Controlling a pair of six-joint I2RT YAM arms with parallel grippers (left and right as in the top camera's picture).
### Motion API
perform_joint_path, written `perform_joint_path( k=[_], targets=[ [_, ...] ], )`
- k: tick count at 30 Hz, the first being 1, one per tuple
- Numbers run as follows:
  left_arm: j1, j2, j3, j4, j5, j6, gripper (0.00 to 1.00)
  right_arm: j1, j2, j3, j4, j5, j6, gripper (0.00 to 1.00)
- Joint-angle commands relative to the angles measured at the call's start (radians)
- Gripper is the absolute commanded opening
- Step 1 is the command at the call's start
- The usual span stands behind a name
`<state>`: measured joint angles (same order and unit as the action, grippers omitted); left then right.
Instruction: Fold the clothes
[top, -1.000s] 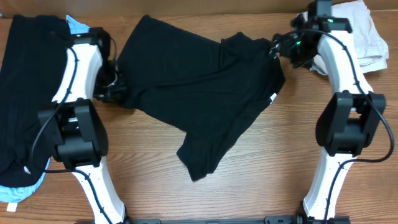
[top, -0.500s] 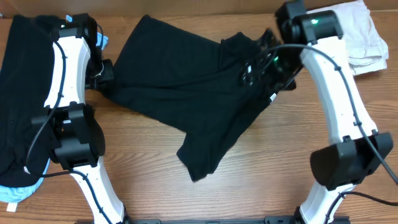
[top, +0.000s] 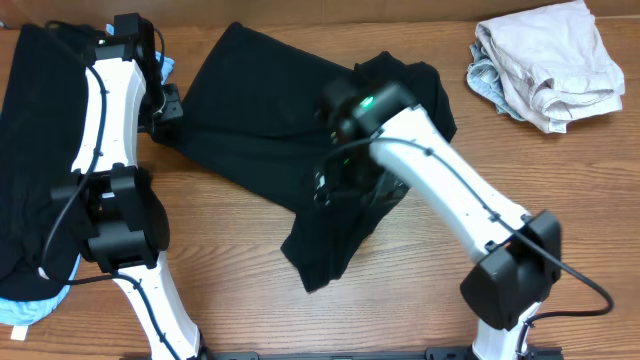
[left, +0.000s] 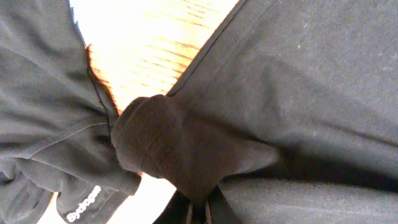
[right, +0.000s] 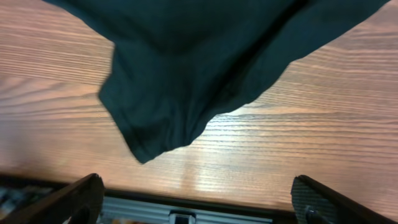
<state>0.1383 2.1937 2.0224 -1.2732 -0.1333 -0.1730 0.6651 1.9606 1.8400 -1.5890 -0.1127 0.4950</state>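
Your left tool (top: 165, 106) is clenched on the left edge of the shirt (top: 280, 120). In the left wrist view, the cloth bunches into a thick lump right at the tool. Your right tool (top: 335, 185) is wide open and holds nothing. It hangs over the middle of the shirt, above the part that sticks out toward you. The shirt lies crumpled in the middle of the desk (top: 400, 300), not flat. A black pile (top: 30, 150) lies at the left, and a beige pile (top: 550, 60) sits in the far right corner.

I think you are spreading the shirt out, before any fold. Next, bring the right tool down on a hem or corner and pinch it. Then pull away from the left tool so the shirt goes flat.
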Motion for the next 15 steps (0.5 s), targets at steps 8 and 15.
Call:
perform_joint_path(
  k=[8, 15],
  targets=[
    [0.009, 0.004, 0.018, 0.004, 0.023, 0.02, 0.05, 0.088, -0.038, -0.393, 0.225, 0.246, 0.382, 0.56],
    [0.009, 0.004, 0.017, 0.007, 0.023, 0.02, 0.05, 0.05, -0.038, -0.528, 0.471, 0.163, 0.156, 0.63]
  ],
)
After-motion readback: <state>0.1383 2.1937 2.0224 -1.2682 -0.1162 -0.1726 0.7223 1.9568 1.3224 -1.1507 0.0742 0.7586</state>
